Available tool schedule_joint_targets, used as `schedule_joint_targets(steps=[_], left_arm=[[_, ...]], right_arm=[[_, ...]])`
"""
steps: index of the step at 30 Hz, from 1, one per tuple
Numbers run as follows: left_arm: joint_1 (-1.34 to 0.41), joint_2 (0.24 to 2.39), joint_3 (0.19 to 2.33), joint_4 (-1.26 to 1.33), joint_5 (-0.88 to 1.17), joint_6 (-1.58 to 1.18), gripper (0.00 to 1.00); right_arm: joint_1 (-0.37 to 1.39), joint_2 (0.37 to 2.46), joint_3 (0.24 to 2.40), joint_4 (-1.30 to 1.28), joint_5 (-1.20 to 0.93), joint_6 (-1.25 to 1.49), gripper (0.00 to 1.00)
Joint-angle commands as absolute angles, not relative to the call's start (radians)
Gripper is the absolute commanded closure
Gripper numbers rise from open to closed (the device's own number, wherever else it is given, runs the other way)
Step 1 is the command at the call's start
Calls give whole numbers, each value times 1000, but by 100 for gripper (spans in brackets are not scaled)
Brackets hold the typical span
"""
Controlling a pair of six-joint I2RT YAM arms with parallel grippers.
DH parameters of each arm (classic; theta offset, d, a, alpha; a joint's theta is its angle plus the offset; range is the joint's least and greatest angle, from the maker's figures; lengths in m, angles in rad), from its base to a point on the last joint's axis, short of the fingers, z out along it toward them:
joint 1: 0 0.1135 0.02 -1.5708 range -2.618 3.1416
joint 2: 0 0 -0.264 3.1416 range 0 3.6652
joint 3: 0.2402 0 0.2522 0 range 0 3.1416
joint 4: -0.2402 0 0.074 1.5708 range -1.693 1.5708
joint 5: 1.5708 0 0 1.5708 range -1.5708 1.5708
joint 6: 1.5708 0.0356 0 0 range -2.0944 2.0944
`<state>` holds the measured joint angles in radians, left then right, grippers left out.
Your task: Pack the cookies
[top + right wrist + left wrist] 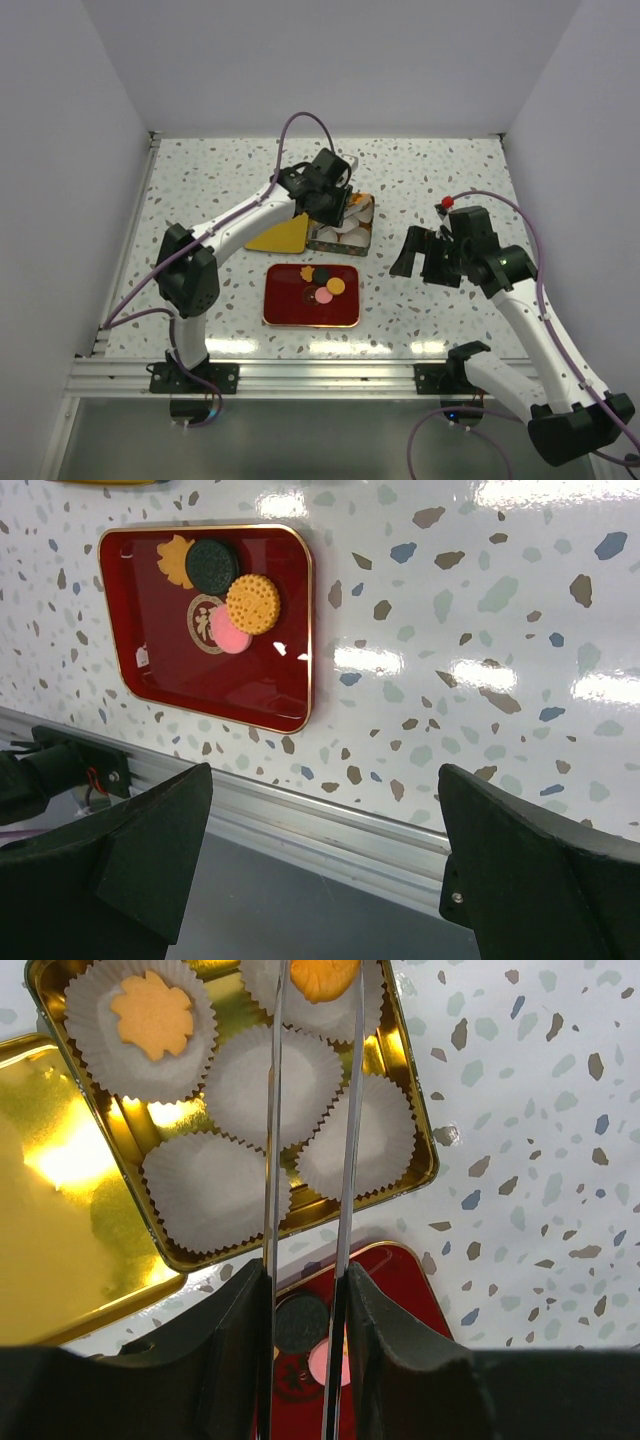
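Observation:
My left gripper [305, 1285] is shut on metal tweezers [348, 1160], whose tips pinch an orange cookie [322, 975] over a white paper cup in the gold tin [420, 1150]. Another cup holds an orange flower-shaped cookie [152, 1015]. The other cups in view look empty. The red tray [200, 705] holds a dark cookie [211, 566], an orange round one [252, 603], a pink one [230, 635] and an orange leaf-shaped one [175, 558]. My right gripper [325, 830] is open and empty, right of the tray [290, 310]. In the top view my left gripper [325, 190] hangs over the tin [342, 240].
The tin's gold lid [280, 237] lies open to the left of the tin, also in the left wrist view [60, 1210]. White walls close the table at the left, back and right. The metal rail [300, 375] runs along the near edge.

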<state>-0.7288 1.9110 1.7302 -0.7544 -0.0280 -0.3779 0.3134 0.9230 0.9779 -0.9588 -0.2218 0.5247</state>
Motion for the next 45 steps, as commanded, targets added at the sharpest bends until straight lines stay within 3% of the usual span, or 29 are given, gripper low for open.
schedule_joint_targets(steps=[1, 6, 12, 21, 34, 45], left_arm=[[-723, 1858, 1710, -692, -60, -364, 100], [-723, 1864, 1701, -689, -49, -367, 100], [-723, 1858, 1684, -683, -41, -367, 64], [-723, 1827, 1687, -693, -40, -367, 50], [-719, 1706, 1680, -775, -115, -388, 48], [-721, 1336, 1278, -831, -134, -471, 50]], right_arm=[[314, 913, 1008, -969, -210, 523, 1], [316, 910, 993, -956, -221, 538, 1], [314, 922, 974, -927, -239, 555, 1], [314, 933, 963, -902, -259, 566, 1], [316, 887, 939, -908, -287, 581, 1], [316, 851, 844, -827, -397, 632, 1]])
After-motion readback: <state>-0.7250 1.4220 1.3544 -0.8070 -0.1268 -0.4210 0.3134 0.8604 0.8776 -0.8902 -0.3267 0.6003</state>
